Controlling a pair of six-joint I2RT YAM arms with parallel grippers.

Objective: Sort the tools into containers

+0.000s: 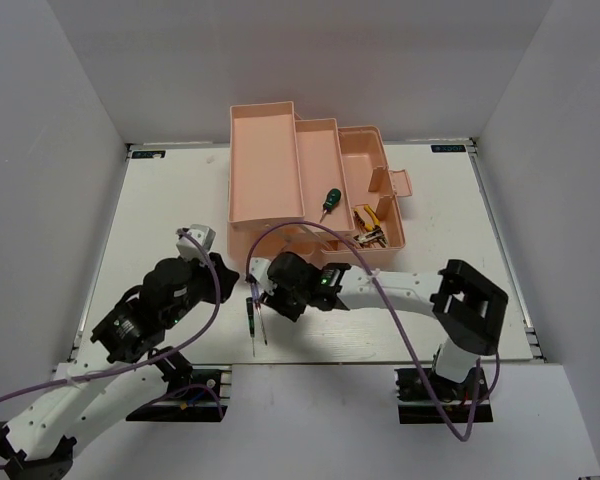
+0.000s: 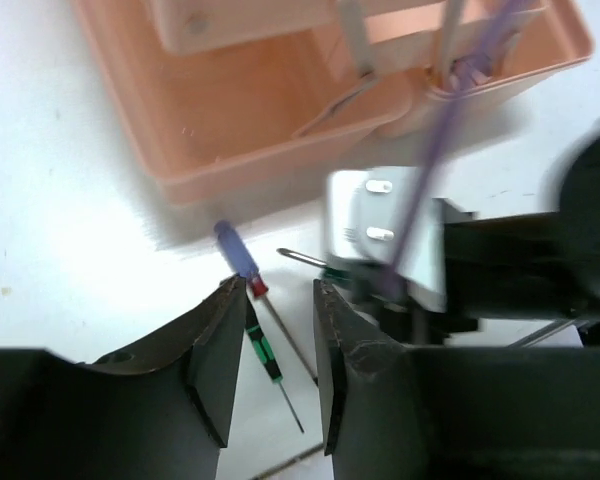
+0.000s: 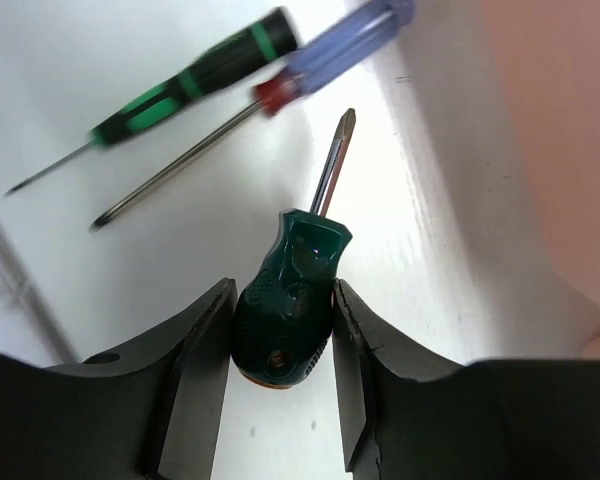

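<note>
Judging the risks first: the biggest one we see is crowding. The left gripper (image 2: pixel 280 300) hangs with its jaws apart and nothing in them, right over the blue-handled screwdriver (image 2: pixel 235 250) and the green-and-black screwdriver (image 2: pixel 263 350), and the right gripper (image 3: pixel 283 290) sits just beside it. If either arm moves w/o the other clearing, they could knock together or snag the purple cable (image 2: pixel 430 150).

Second risk is the grasp itself. The right gripper is clenched on the dark green screwdriver (image 3: pixel 285 320), but only on the rounded butt of the handle, so the tool could pivot or slip out on the way up. Its shaft points left along the toolbox (image 1: pixel 265 165), near the front wall, and the tip might catch there if the lift is too shallow. We can't tell whether the tool is off the table (image 1: pixel 170 200) yet.

Pose: the right arm reaches across to the left, wrist low, in front of the toolbox. The left arm is folded back with its wrist tipped down at the same spot. The pliers (image 1: pixel 370 225) lie in the right-hand compartment.
</note>
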